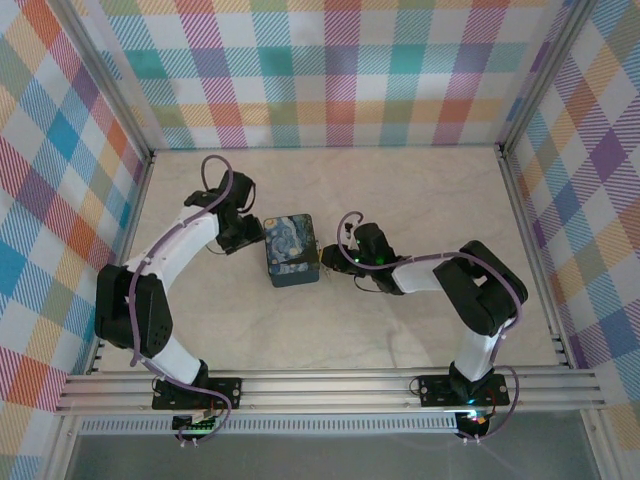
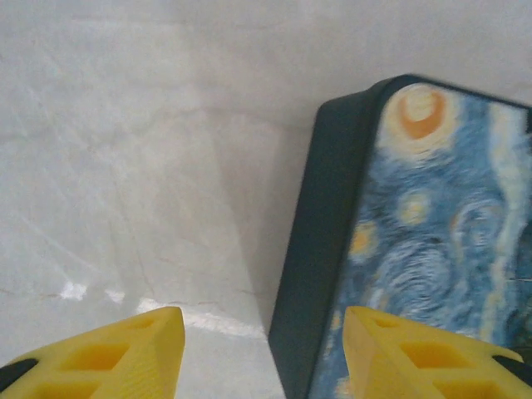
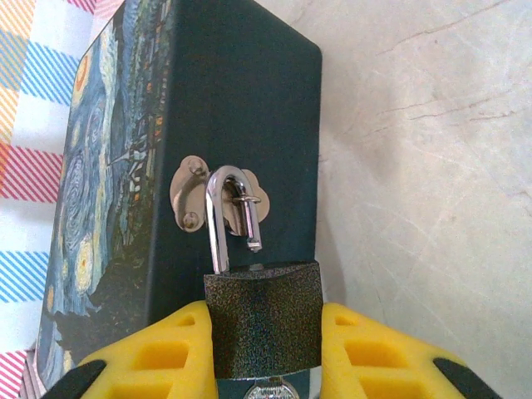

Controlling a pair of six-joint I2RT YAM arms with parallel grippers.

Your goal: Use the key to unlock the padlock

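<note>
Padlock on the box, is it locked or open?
Open. On the padlock, the short shackle leg ends free above the body, though the shackle hooks through the hasp on the box. The right claw grips it.

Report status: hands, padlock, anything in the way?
Left hand open at box edge. Right hand shut on padlock. Shackle open, free end hooked through hasp on the box.
</note>
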